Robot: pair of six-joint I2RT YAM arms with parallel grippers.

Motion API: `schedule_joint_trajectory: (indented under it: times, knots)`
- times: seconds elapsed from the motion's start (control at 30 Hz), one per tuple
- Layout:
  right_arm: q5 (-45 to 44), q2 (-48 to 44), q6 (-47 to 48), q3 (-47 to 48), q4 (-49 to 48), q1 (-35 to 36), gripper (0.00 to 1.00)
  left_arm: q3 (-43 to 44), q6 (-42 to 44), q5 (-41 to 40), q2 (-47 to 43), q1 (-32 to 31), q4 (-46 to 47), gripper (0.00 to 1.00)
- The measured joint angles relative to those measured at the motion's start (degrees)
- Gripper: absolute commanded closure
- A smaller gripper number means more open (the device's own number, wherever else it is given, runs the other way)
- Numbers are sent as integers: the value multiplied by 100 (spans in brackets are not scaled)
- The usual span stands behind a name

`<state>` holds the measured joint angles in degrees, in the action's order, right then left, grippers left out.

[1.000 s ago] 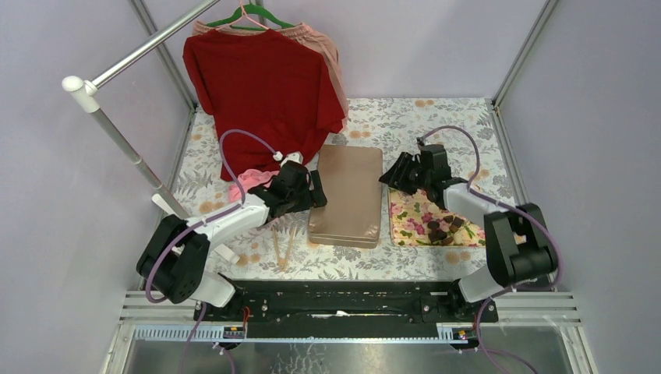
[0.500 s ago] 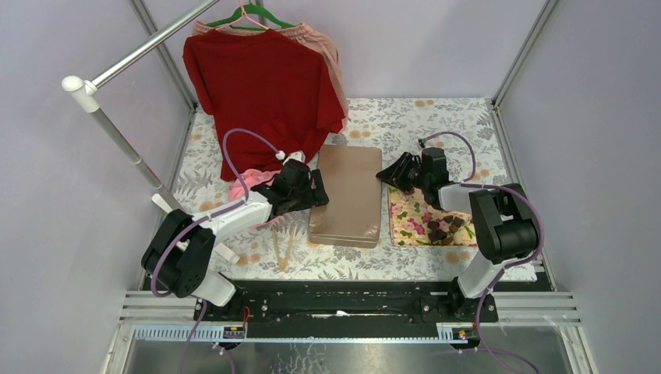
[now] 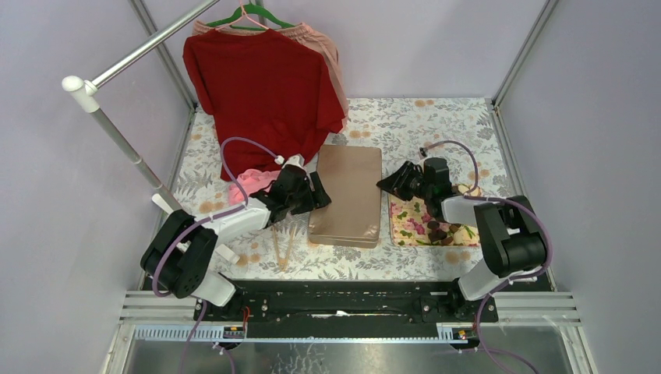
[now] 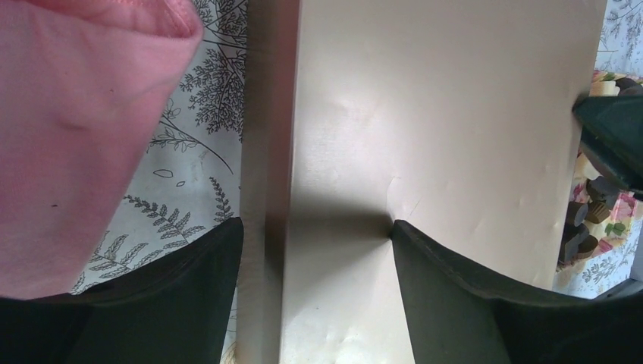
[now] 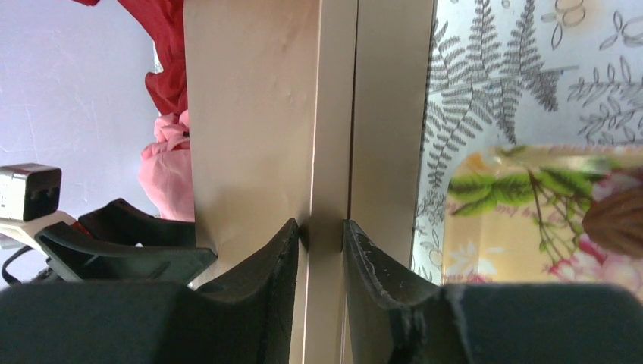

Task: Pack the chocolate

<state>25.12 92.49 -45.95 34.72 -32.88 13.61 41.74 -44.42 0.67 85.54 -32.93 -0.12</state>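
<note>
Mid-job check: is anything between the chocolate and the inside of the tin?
Yes: the lid is on, closing the tin. The chocolate sits on the floral tray beside it, with the right claw at the lid's right edge.

Champagne-gold box [image 3: 346,195], red shirt [image 3: 261,86], pink cloth [image 3: 251,181], dark brown chocolate [image 3: 436,230], a yellow tray [image 3: 409,222] with pink flowers, and a white tabletop [image 3: 436,125] printed with grey ferns.

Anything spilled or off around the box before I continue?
Nothing spilled: the chocolate sits on the floral tray. The box lid shows small dents, and a pink cloth lies crumpled beside the left gripper.
</note>
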Motion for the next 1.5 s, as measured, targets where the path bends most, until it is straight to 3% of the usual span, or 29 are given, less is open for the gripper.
schedule_joint_trajectory:
  times: [0.23,0.7,0.83,0.93,1.1,1.27,1.5]
  knots:
    - [-70,-623,-2,-461,269,195,68,94,-7,-127,61,39,-31,23]
    - [-345,-1847,-168,-1023,1158,894,69,1141,181,-601,874,160,-339,19]
    - [-348,-2076,-98,-1023,1539,953,64,1462,269,-605,1130,162,-411,17]
    - [-352,-2170,24,-975,1834,957,55,1517,308,-632,1150,160,-426,14]
    - [-466,-2177,293,-638,2378,732,45,1364,358,-944,807,160,-776,6]
    - [-732,-2109,511,-11,2551,404,44,1147,398,-1281,258,177,-1335,5]
    - [-1067,-855,656,837,2061,192,44,603,317,-1397,-568,186,-1716,5]
